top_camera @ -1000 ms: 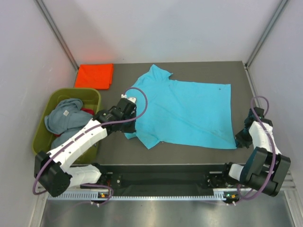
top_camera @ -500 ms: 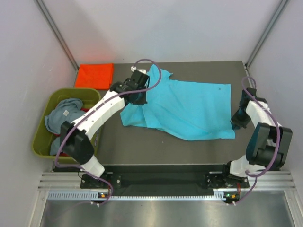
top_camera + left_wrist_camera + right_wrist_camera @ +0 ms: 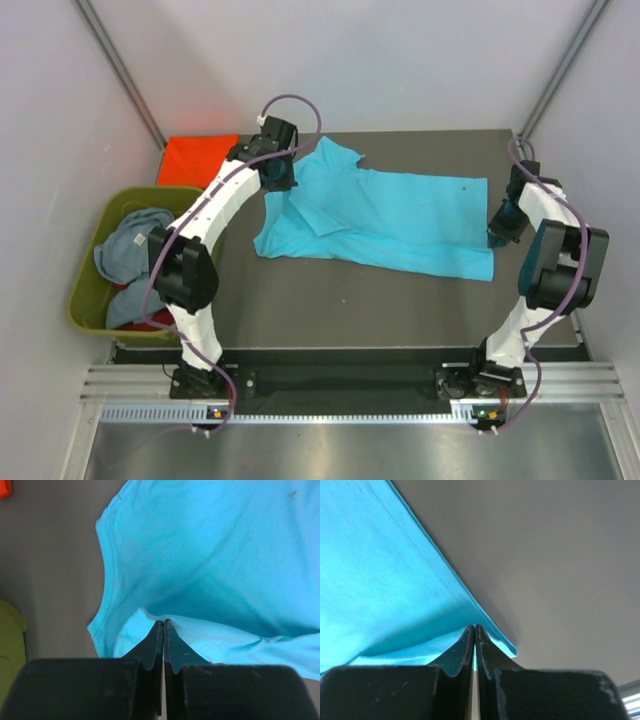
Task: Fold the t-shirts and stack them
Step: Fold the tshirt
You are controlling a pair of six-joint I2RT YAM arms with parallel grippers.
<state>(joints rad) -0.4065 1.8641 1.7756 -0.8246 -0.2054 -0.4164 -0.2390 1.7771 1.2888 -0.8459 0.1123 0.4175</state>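
One turquoise t-shirt (image 3: 390,225) lay across the worktop (image 3: 350,310), long axis ran left to right, collar toward the far left, hem rightward, left end effector (image 3: 163,622) pinched a fold near the sleeve, right end effector (image 3: 474,626) pinched the hem edge.

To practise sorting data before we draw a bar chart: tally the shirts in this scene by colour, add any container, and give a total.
turquoise t-shirt, spread on the table: 1
orange-red t-shirt, folded at the back left: 1
grey-blue t-shirt, in the tub: 1
red t-shirt, mostly buried in the tub: 1
olive-green tub: 1
Total: 5
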